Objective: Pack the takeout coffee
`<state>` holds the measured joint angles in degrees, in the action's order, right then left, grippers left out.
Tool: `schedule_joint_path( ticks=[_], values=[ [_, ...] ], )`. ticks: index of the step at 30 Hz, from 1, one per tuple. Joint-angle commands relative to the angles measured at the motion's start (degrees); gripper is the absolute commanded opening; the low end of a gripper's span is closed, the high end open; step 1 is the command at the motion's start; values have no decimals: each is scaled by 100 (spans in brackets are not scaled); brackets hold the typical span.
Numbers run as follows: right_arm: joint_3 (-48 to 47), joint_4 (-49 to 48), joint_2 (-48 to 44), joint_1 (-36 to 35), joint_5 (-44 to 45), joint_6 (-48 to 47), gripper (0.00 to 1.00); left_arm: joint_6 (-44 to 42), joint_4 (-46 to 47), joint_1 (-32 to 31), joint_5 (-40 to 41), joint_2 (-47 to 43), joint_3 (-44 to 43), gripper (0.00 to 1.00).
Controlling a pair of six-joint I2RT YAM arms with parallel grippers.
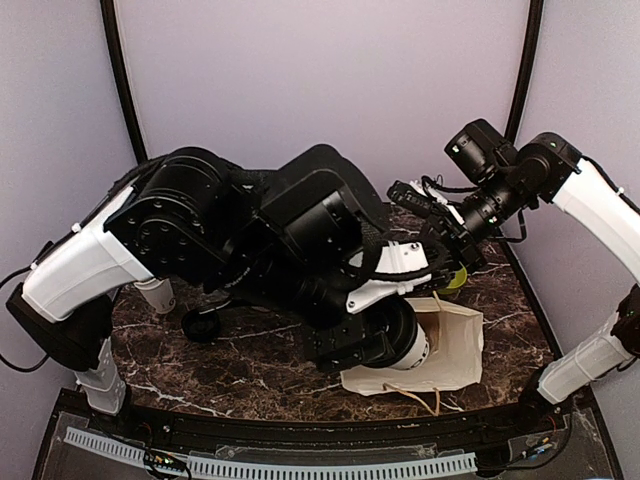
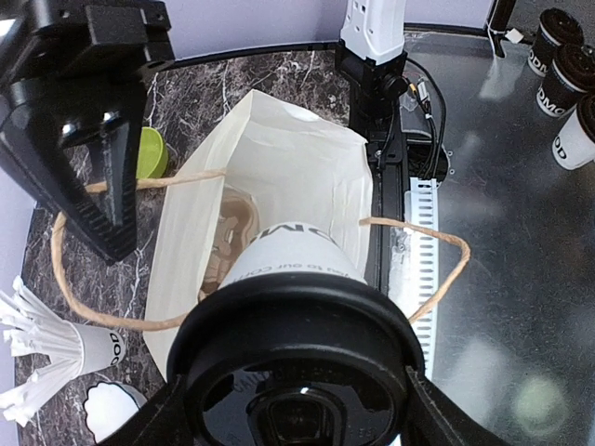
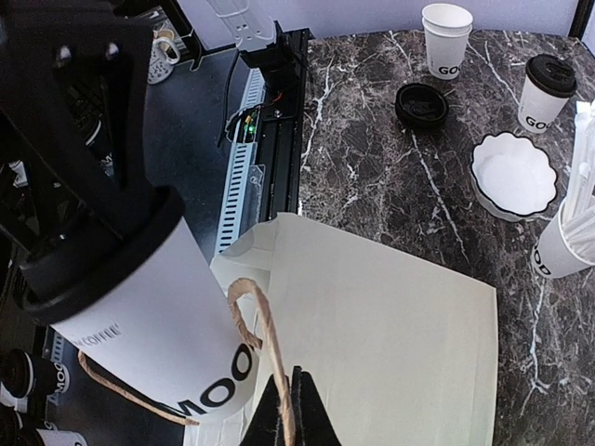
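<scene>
One takeout coffee cup [image 2: 290, 255], white with black lettering and a black lid, is gripped at the lid by my left gripper [image 2: 297, 409]. It is tilted, with its base at the open mouth of a cream paper bag [image 2: 279, 167] standing upright. In the right wrist view the cup [image 3: 149, 307] overlaps the bag's [image 3: 381, 344] mouth. My right gripper [image 3: 293, 413] is shut on the bag's twine handle [image 3: 263, 316]. The second takeout coffee cup [image 3: 544, 93] stands upright at the far side of the table. In the top view the held cup [image 1: 412, 347] meets the bag [image 1: 455, 345].
A white scalloped bowl [image 3: 514, 177], a small cup of straws [image 3: 562, 242], a loose black lid [image 3: 421, 104] and a stack of open white cups [image 3: 446, 37] stand on the marble table [image 3: 372, 158]. A green object [image 2: 152, 153] lies behind the bag. More lidded cups [image 2: 558, 56] stand off the table.
</scene>
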<state>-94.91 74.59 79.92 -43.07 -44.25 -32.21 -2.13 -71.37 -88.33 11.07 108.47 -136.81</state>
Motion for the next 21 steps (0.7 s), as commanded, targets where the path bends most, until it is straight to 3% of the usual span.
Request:
schedule_joint_path(
  ticks=[1, 21],
  values=[
    [-144, -145, -75, 35, -198, 73, 0, -516, 170, -43, 370, 92, -48, 55],
    [-36, -223, -63, 35, -767, 125, 0, -877, 371, -115, 1215, 789, 636, 53]
  ],
)
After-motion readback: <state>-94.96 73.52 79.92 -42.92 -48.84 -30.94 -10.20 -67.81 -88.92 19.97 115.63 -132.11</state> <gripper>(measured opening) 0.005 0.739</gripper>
